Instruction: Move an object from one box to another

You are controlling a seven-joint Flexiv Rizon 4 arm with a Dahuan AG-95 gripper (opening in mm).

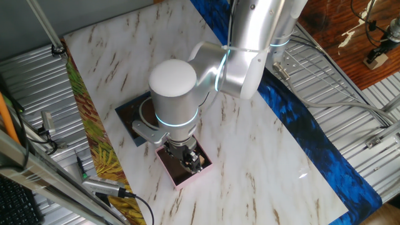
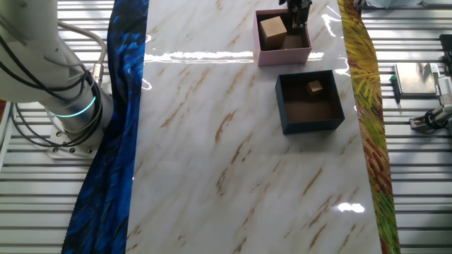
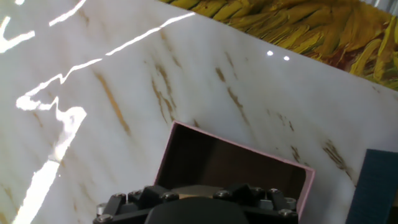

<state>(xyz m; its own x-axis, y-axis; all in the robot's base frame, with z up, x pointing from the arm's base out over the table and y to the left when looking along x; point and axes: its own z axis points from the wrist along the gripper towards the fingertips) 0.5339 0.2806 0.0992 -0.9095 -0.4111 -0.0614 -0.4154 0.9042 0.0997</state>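
The pale pink box (image 2: 282,56) stands at the table's far end, with a wooden cube (image 2: 273,29) in its left part. My gripper (image 2: 297,13) hangs over its right part, fingers pointing down into it. In the hand view the pink box (image 3: 186,140) lies just ahead, and a tan surface (image 3: 193,188) shows between the gripper's dark parts; the fingertips are cut off. The dark navy box (image 2: 311,121) sits beside the pink one and holds a small wooden cube (image 2: 315,87). In one fixed view the arm covers most of the navy box (image 1: 128,119), and the gripper (image 1: 191,160) sits in the pink box (image 1: 178,181).
A blue patterned cloth (image 2: 116,113) runs along one long side of the marble table (image 2: 226,155), and a yellow patterned cloth (image 2: 367,113) along the other. The arm's base (image 2: 67,106) stands beyond the blue cloth. Cables and tools (image 1: 94,184) lie off the table.
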